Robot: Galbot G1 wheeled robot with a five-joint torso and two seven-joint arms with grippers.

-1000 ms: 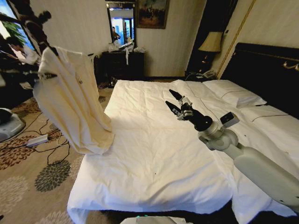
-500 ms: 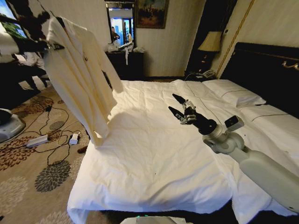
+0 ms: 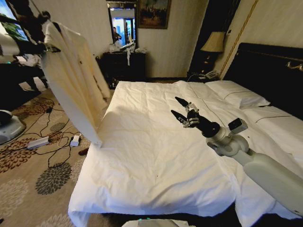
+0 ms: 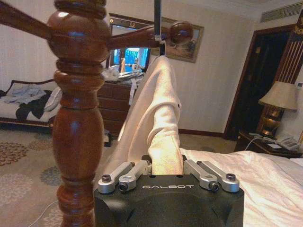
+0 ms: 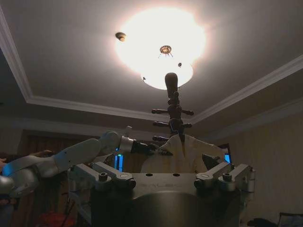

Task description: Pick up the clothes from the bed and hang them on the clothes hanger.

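- I am holding my left gripper [image 4: 165, 166] up beside a turned wooden coat stand [image 4: 75, 118], away from the bed's left edge.
- Its fingers are closing on a fold of the clothes [image 3: 71, 80], the pale cream-yellow garment; in the left wrist view the cloth [image 4: 154, 123] is running down between the two finger linkages.
- The garment is hanging in the air to the left of the bed [image 3: 156, 156], spreading downward as a flat panel with its lowest corner reaching just over the mattress's left edge, against the white sheet.
- At the top of the garment a thin metal hook of the clothes hanger [image 4: 157, 21] is rising beside one of the stand's knobbed pegs; I cannot tell whether the hook is resting on the peg.
- In the right wrist view the garment [image 5: 182, 153] is draping around the stand's post [image 5: 173, 109], with my left arm reaching in to it from the side.
- My right gripper [image 3: 181, 111] is hovering over the middle of the white sheet, fingers spread apart and holding nothing, pointing toward the far side of the room.
- White pillows [image 3: 236, 97] are lying against the black headboard [image 3: 270, 66].
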